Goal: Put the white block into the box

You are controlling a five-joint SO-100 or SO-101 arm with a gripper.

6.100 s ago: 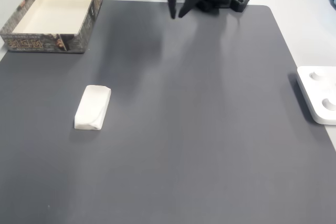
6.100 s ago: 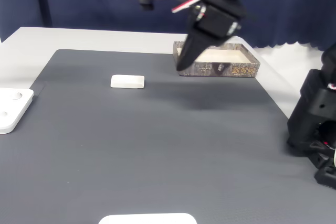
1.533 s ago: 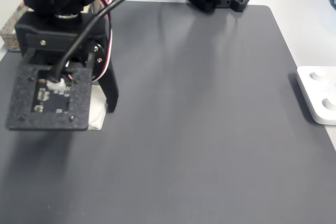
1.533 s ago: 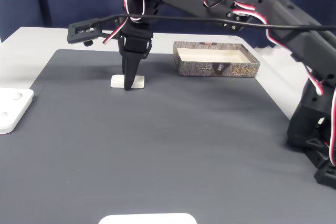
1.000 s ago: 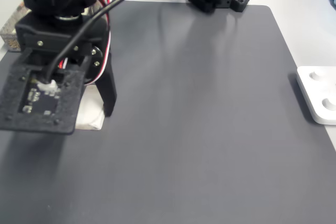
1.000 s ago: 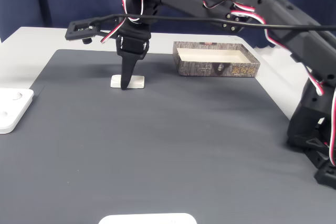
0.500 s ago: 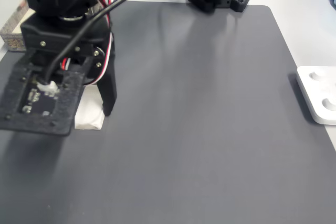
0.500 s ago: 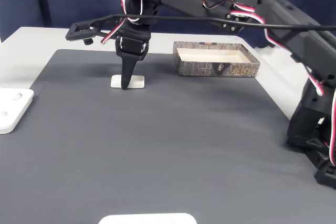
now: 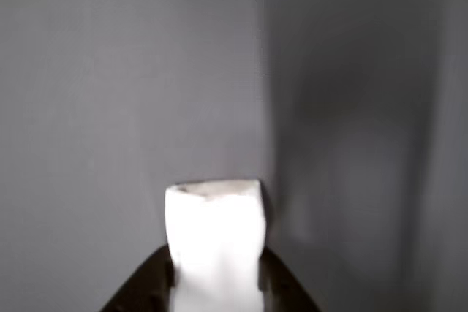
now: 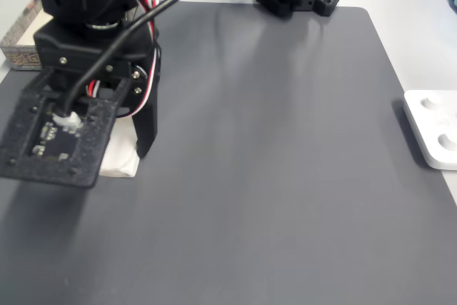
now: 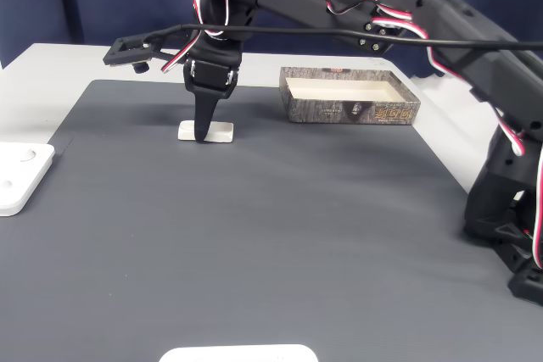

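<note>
**Claw down astride the white block, box well off to the side**

In the other view, the white block [image 9: 213, 242] rises from the bottom edge, bright and a little blurred, lying on the dark grey mat [image 9: 110, 71]. Two dark claw fingers [image 9: 150, 283] flank its lower part, one on each side, close against its long edges. Whether they actually press the block or merely sit beside it cannot be told from this picture. The block's far end is free, with a soft shadow falling to its right.

In a fixed view from above, the arm's black wrist housing and a flat black camera plate [image 10: 61, 130] cover most of the block; a white corner [image 10: 121, 158] shows beneath them. One black finger [image 10: 145, 130] comes down just beside the block's right edge. A sliver of the box [image 10: 21, 37], with its speckled rim, peeks out at the upper left behind the arm. A flat white device [image 10: 432, 130] lies at the right edge, off the mat, on the pale table [image 10: 414, 26].

In a fixed view from the side, the claw [image 11: 202, 135] points straight down onto the block [image 11: 219, 131], which rests flat on the mat. The near finger hides the block's middle, so the grip itself stays uncertain here too. The box [image 11: 349, 97] sits on the mat to the right of the block, well apart from it, its pale inside visible.
</note>
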